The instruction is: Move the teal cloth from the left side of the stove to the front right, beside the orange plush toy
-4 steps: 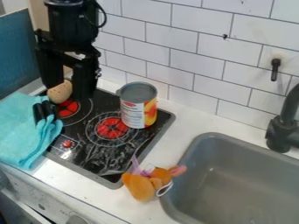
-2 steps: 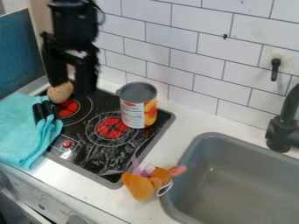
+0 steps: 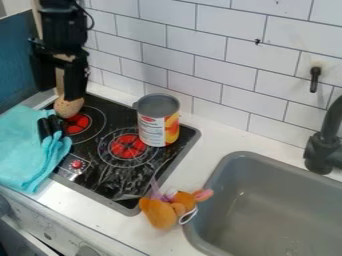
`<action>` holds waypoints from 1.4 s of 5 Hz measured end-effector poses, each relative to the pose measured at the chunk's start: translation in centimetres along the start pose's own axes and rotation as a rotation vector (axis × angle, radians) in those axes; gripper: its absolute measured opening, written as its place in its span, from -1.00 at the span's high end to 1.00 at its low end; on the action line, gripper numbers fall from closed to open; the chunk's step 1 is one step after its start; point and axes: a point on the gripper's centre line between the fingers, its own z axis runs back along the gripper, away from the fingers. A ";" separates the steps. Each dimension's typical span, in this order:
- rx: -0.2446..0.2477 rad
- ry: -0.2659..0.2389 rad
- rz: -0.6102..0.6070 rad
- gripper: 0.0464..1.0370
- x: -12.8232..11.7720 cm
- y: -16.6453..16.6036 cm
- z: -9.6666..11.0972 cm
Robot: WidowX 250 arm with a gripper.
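The black gripper (image 3: 61,95) hangs over the back left corner of the stove (image 3: 127,196). It is let go, with its two fingers wide apart. The round brown thing (image 3: 69,107) with little dots is at the stove's back left part, by a red ring, just under the gripper. It looks like the gripper might touch it, but I can't tell for sure.

A blue cloth (image 3: 25,150) lies over the stove's left edge, with two black sticks (image 3: 50,127) on top. A tin can (image 3: 159,121) stands up on the stove's back right part. A soft orange toy (image 3: 163,212) lies by the stove's front right corner. To the right of the stove is a gray sink (image 3: 250,156), with a black tap (image 3: 322,150) behind it.
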 end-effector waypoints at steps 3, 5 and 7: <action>0.094 0.186 0.173 -0.94 -0.6 7.1 -2.4; 0.034 0.269 0.205 -0.94 -1.3 10.1 -5.5; -0.033 0.269 0.190 -0.94 -2.4 9.7 -8.3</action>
